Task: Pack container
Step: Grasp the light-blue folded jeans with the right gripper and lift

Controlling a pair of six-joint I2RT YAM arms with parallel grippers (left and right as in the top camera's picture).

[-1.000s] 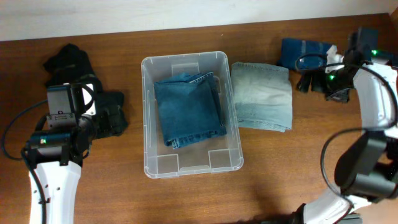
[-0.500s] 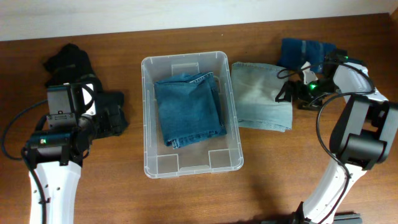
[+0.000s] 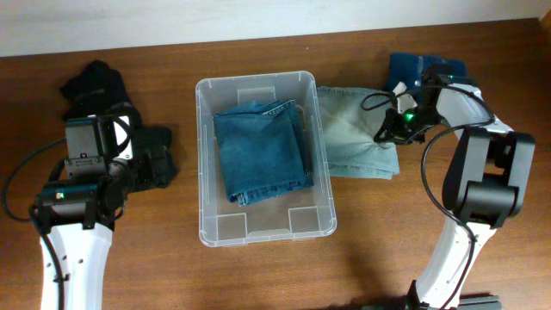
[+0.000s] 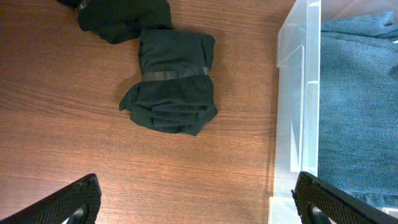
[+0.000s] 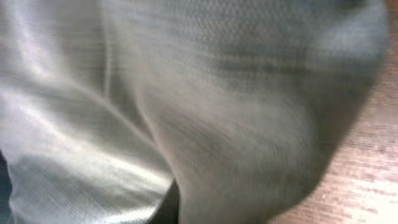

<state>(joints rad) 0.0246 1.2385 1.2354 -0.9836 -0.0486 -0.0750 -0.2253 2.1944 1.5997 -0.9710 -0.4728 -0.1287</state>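
Note:
The clear container (image 3: 201,164) stands mid-table with folded blue jeans (image 3: 261,153) inside. Light-wash jeans (image 3: 351,129) lie folded just right of it. My right gripper (image 3: 389,131) is down on their right edge and shut on the cloth. In the right wrist view the pale fabric (image 5: 186,93) bunches up close and hides the fingers. My left gripper (image 4: 199,208) hangs open over bare wood, between a rolled black garment (image 4: 173,81) and the container's left wall (image 4: 298,106).
A dark blue folded garment (image 3: 424,71) lies at the back right, behind the right arm. More black clothing (image 3: 95,82) sits at the back left, and the black roll (image 3: 159,155) lies beside the left arm.
My right arm has swung left from the table's right side onto the light jeans' right edge and shut there, nudging that edge left. The left arm has not moved.

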